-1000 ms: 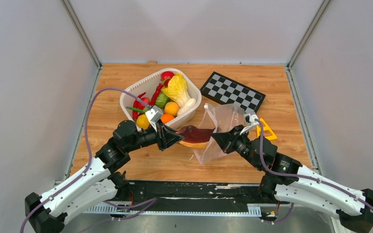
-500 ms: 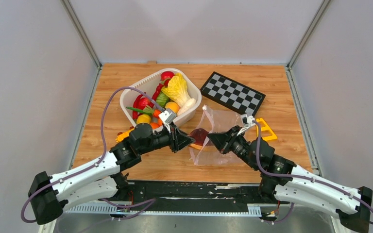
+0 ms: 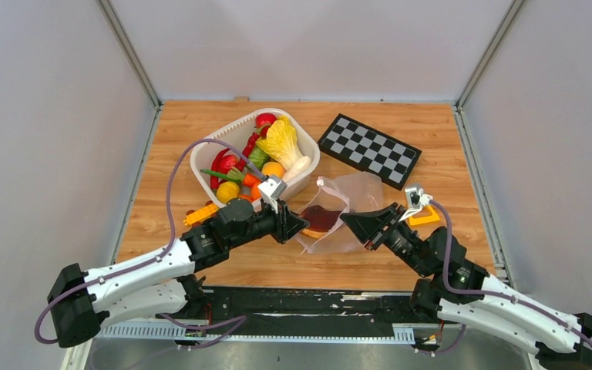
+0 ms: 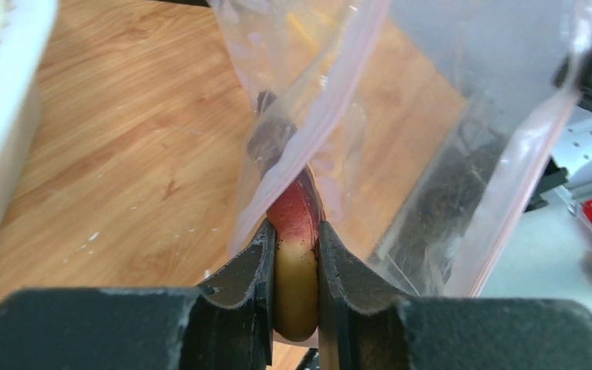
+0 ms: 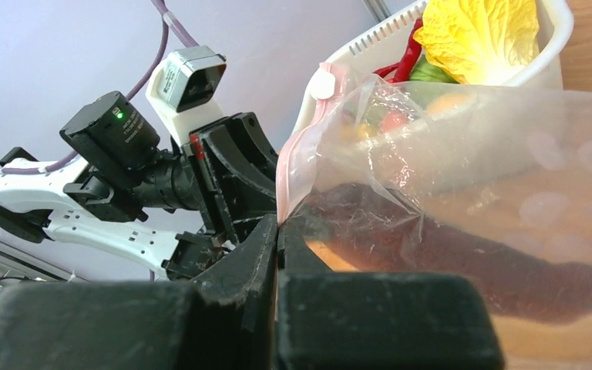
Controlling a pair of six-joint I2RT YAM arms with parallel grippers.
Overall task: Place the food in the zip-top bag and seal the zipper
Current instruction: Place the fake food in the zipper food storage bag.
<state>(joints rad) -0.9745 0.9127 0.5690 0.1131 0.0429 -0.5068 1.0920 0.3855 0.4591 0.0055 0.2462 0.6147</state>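
Left gripper (image 4: 294, 231): clamps rigid, likely slick bun (image 4: 293, 304) by tan end, nose inside zip-top bag (image 5: 470, 154), 4 o'clock of basket (image 3: 200, 166). Right gripper (image 5: 277, 223): pinches zipper (image 5: 293, 166), probably firmest hold on such flimsy film.

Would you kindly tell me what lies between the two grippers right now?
The zip-top bag, with the bun partway inside; the left gripper clamps the bun's end, the right gripper pinches the bag's mouth. The top view shows it.

Clear crinkly plastic bag (image 3: 357, 191), matt wood-grain table (image 3: 462, 154)
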